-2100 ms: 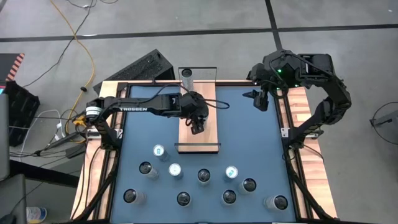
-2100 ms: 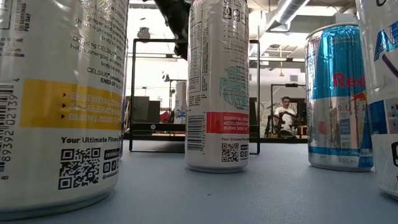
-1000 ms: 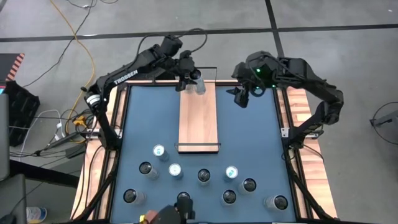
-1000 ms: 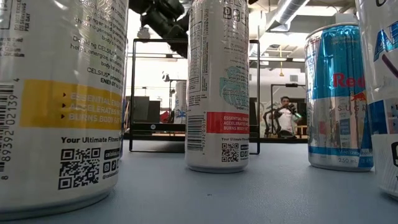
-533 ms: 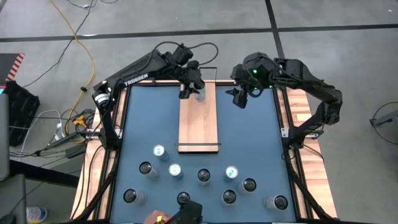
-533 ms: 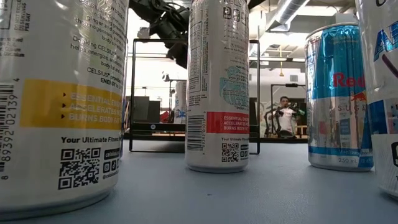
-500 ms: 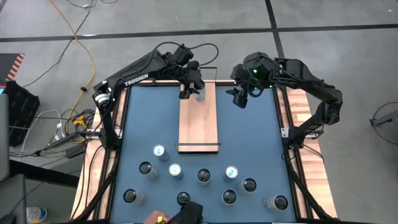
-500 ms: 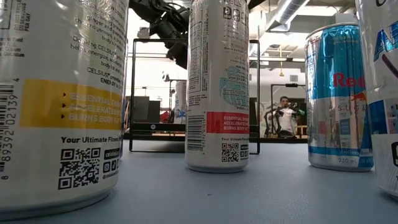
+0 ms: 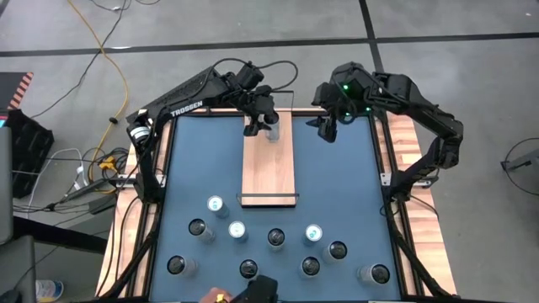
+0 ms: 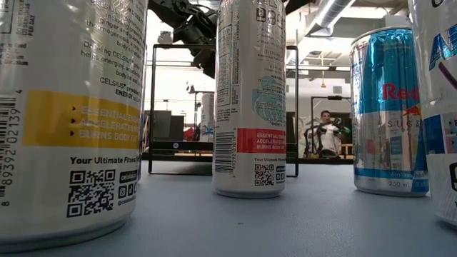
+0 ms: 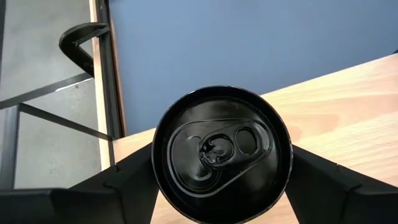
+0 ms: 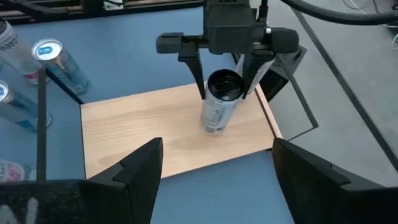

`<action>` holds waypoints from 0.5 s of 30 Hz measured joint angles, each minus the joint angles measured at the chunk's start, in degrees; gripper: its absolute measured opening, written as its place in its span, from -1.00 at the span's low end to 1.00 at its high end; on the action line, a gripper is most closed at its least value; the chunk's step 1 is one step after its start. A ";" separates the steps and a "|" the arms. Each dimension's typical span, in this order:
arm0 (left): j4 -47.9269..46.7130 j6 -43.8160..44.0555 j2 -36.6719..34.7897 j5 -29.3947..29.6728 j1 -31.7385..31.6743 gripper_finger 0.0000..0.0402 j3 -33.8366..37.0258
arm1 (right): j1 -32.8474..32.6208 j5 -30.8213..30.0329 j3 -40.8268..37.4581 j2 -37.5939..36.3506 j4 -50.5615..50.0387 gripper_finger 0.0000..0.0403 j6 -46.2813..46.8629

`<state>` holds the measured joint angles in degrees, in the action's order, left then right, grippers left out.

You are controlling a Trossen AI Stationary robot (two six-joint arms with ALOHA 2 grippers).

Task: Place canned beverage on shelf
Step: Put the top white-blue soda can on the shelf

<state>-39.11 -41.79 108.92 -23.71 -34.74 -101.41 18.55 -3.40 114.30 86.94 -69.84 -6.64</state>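
The canned beverage (image 12: 219,102) stands upright on the shelf (image 9: 269,160), at the board's 12 o'clock end by the far rail. The left gripper (image 12: 225,84) hangs directly over it with a finger (image 12: 196,73) on each side of the can top; whether the fingers press the can or have let go cannot be told. The right gripper (image 9: 327,128) waits at 3 o'clock of the can, over the blue table (image 9: 345,177), jaws spread wide and empty; ten more cans (image 9: 276,238) stand toward 6 o'clock.
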 joint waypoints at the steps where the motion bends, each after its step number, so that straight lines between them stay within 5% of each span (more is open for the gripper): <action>1: -0.04 -0.01 0.00 0.11 0.08 0.42 0.00 | 0.00 0.54 0.00 0.00 -0.01 0.42 -0.03; 15: 1.47 2.30 -0.48 2.10 1.18 0.50 -1.40 | -0.02 1.97 0.00 0.02 -0.32 0.42 -2.11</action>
<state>-37.64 -39.50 108.44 -21.61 -33.56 -102.80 18.52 -1.43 114.30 86.96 -70.16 -8.75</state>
